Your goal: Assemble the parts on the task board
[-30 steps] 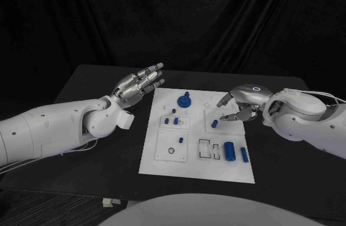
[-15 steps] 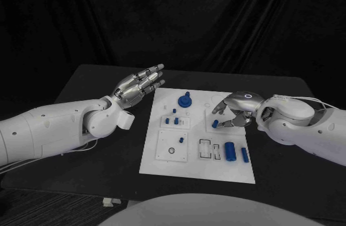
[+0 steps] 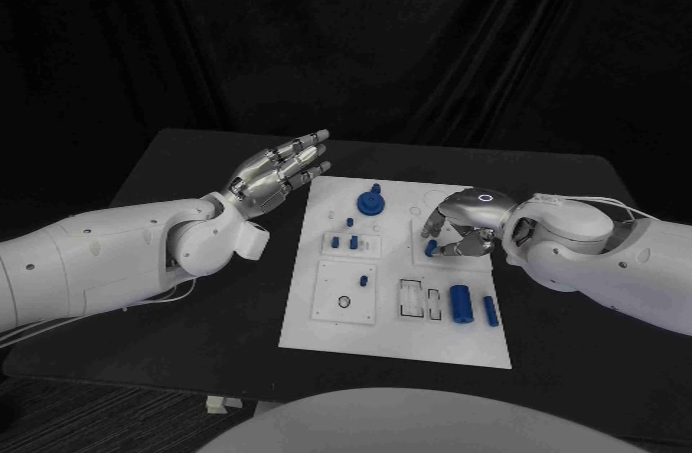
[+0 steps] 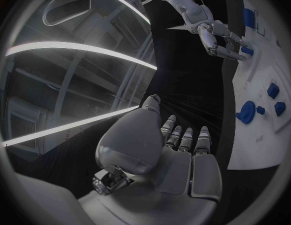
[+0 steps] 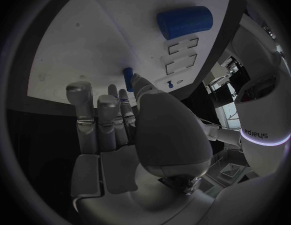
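Blue part (image 3: 430,245) at right hand (image 3: 464,223) fingertips

Black table (image 3: 216,303), white task board (image 3: 397,338) lying flat

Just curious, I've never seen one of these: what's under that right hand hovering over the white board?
Under the right hand stands a small blue peg on the white task board, with a fingertip at it. The head view shows the peg at the fingertips; whether it is gripped is unclear.

task board (image 3: 325,328): white
parts (image 3: 460,303): blue
desk (image 3: 188,163): black
my fingers (image 3: 296,151): silver
my arms (image 3: 101,258): white
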